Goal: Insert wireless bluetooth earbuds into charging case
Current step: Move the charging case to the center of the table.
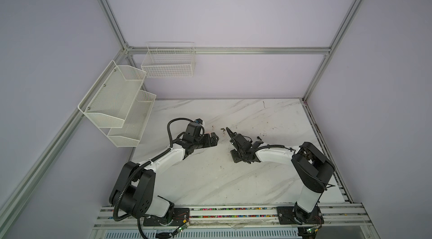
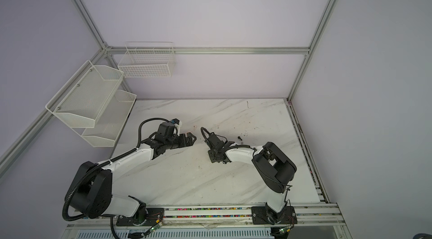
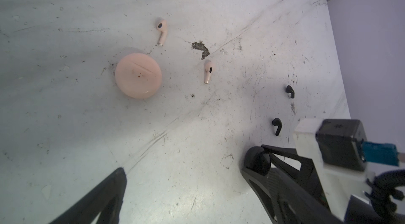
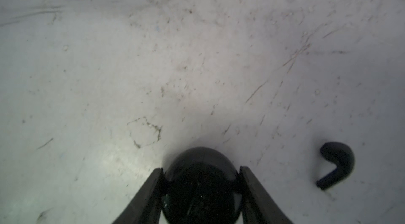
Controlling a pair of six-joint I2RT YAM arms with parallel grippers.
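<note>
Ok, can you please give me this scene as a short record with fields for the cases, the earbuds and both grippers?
pink case: closed, lying on the table
black case: between the fingers of the right gripper, touched on both sides
pink earbuds: two, loose on the table near the pink case
black earbuds: two, loose on the table near the right gripper
left gripper: open, holding nothing
</note>
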